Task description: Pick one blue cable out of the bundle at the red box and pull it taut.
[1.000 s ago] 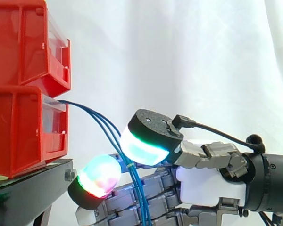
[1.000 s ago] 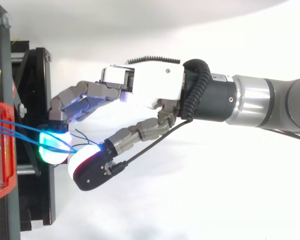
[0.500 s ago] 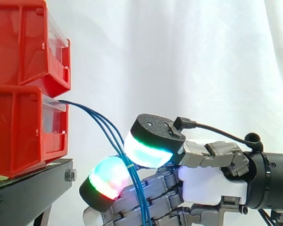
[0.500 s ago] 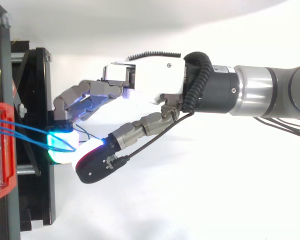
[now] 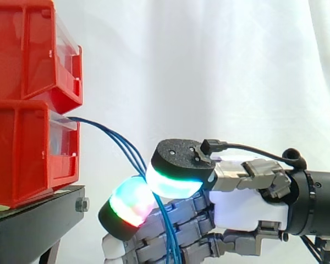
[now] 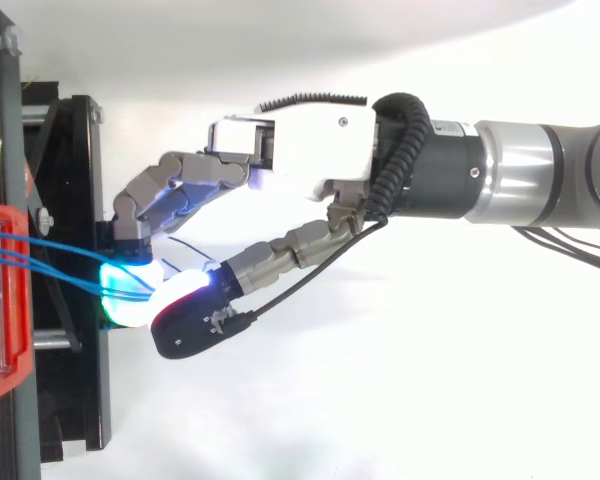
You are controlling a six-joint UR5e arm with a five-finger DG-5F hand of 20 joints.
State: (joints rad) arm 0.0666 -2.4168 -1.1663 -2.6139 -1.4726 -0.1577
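Bundle of blue cables (image 5: 126, 147) led out of the lower red bin (image 5: 27, 148) at the left edge, sloped down to lower centre, pinched there between thumb and finger pads (image 5: 129, 201) of the hand (image 5: 242, 212), black stand (image 5: 38, 217) set beneath the bin.

Bins (image 5: 27, 99): red. Cables (image 5: 111, 132): blue. Stand (image 5: 38, 220): black. Curtain (image 5: 209, 66): plain white. Hand (image 5: 247, 212): white palm, grey fingers (image 6: 180, 185); fingertips (image 5: 129, 202) glowing green, cyan, red, black-backed. Arm (image 6: 520, 190): silver, black.
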